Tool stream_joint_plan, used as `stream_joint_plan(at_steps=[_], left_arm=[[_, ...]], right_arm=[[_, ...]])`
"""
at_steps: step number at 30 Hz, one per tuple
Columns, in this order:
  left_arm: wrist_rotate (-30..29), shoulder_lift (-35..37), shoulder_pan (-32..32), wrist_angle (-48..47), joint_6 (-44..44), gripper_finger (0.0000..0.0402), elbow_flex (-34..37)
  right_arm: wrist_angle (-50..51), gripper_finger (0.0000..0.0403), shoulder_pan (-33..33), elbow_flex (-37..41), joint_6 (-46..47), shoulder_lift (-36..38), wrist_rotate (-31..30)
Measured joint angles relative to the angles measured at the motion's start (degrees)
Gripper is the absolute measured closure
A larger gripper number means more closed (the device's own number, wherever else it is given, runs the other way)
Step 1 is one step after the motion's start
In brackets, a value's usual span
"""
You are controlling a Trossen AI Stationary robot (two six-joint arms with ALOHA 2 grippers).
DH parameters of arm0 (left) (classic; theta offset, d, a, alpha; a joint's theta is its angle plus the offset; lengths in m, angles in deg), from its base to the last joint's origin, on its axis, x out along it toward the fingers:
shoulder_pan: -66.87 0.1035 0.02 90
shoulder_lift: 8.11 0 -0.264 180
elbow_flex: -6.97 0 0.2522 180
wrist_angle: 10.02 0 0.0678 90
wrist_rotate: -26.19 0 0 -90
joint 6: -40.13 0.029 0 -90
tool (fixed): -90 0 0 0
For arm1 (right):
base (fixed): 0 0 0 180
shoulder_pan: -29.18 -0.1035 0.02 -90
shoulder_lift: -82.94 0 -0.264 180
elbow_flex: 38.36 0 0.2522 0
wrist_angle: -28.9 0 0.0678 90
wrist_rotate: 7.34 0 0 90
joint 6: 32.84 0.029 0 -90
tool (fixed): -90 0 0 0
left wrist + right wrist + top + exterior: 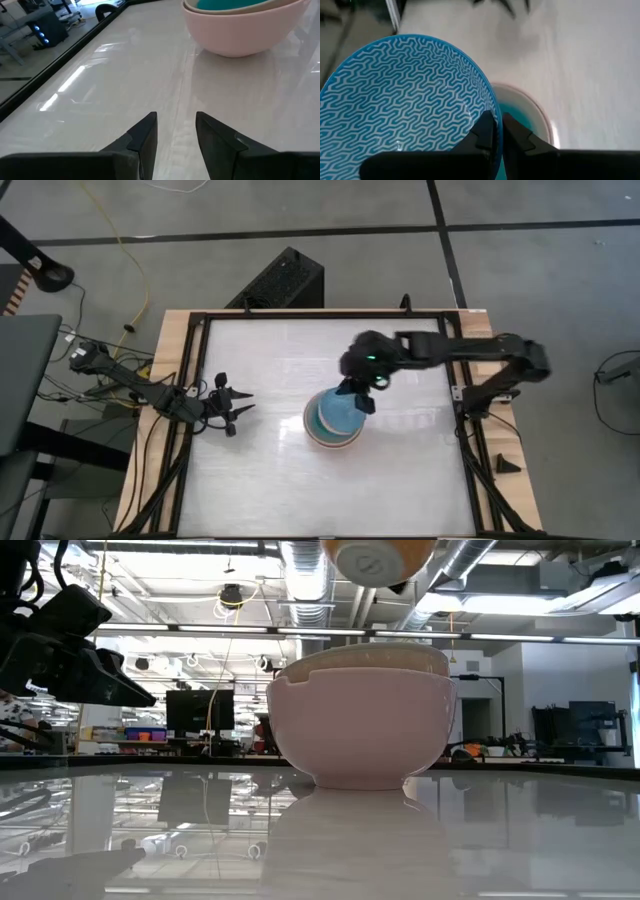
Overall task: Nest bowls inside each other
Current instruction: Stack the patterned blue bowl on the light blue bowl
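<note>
A salmon-pink bowl [360, 740] stands on its base at mid-table, with a cream bowl [280, 7] and a teal bowl [225, 4] nested in it. Above this stack [322, 436] hangs a bowl with a blue zigzag pattern inside [405, 100]. Its pale underside [378, 558] shows at the top of the low view. My right gripper [497, 122] is shut on it and hovers over the stack [362, 395]. My left gripper [176, 120] stands open near the table's left edge [238, 410], with nothing between its fingers. My right gripper pinches the patterned bowl's rim [492, 107] with one finger inside the bowl and one outside. The fingers slant down from the table's right side. The bowl is lifted clear, tilted, hanging above the nested stack.
The white tabletop [270, 490] has free room on all sides of the stack. A black frame rims the table [462, 430]. A small black wedge [505, 465] lies on the right wooden border, and a black box [285, 280] stands beyond the far edge.
</note>
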Motion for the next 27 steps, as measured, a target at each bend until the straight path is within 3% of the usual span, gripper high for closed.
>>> stream_joint_plan(at_steps=[4,7,17,27], left_arm=[[0.0,0.0,0.0,0.0,0.0,0.0276,0.0],[0.0,0.0,0.0,0.0,0.0,0.0276,0.0],[0.0,0.0,0.0,0.0,0.0,0.0276,0.0],[0.0,0.0,0.0,0.0,0.0,0.0276,0.0]], right_arm=[[-18.4,0.0363,0.1,15.5,6.6,6.3,-0.9],[-23.1,0.0363,-0.2,20.4,9.2,5.5,-3.1],[-23.9,0.0363,0.5,19.8,11.7,-0.5,-7.2],[-19.9,0.0363,-0.6,19.7,14.5,-0.6,-11.8]])
